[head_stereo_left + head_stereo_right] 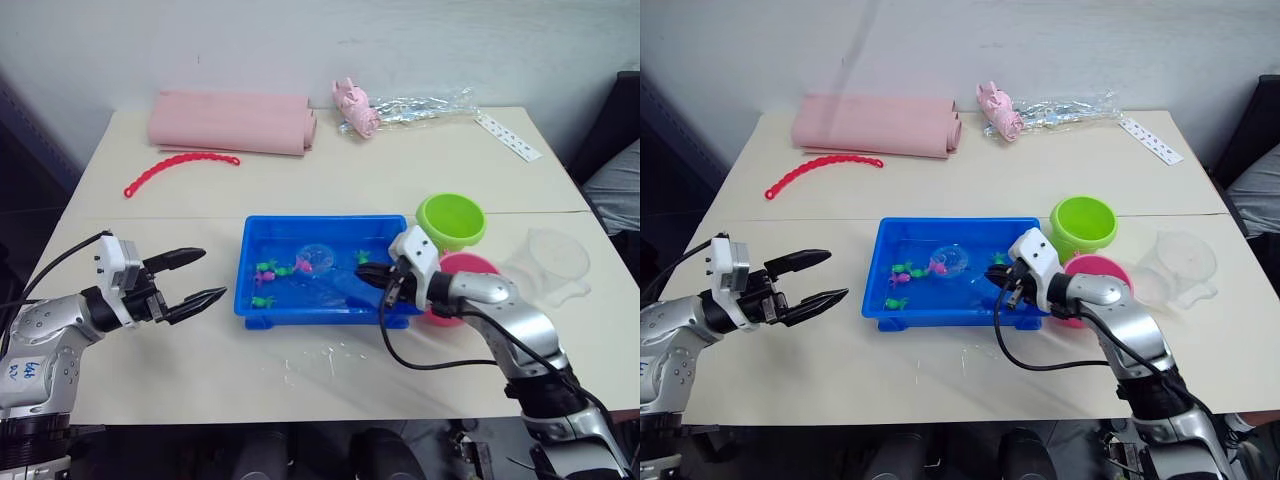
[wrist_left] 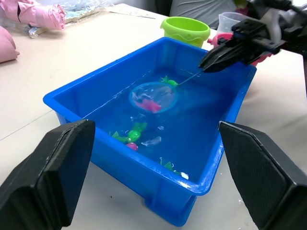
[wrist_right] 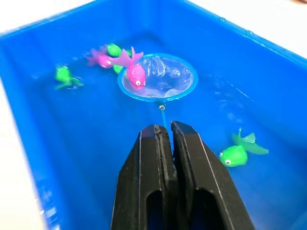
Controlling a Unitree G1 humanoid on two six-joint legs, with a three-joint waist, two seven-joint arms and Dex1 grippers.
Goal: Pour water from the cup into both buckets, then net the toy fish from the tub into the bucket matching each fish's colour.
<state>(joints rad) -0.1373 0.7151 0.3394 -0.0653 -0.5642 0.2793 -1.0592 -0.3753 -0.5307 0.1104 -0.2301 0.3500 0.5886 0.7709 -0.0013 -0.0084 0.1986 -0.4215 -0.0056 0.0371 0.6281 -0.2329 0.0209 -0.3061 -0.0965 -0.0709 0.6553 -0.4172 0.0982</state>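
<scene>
net w/ pink fish in tub, right gripper clamped on handle, left gripper apart

L hand at left-centre of frame, fingers spread wide, nothing between them, forearm coming in from lower left. R hand right of centre, fingers pinched together on net handle, arm bent from lower right.

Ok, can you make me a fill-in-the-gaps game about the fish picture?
1. The right gripper holds the handle of the ____.
2. The fish on the net's hoop is coloured ____.
3. The tub holding the fish is coloured ____.
4. The left gripper, beside the tub, holds ____.

Missing words: net; pink; blue; nothing
</scene>
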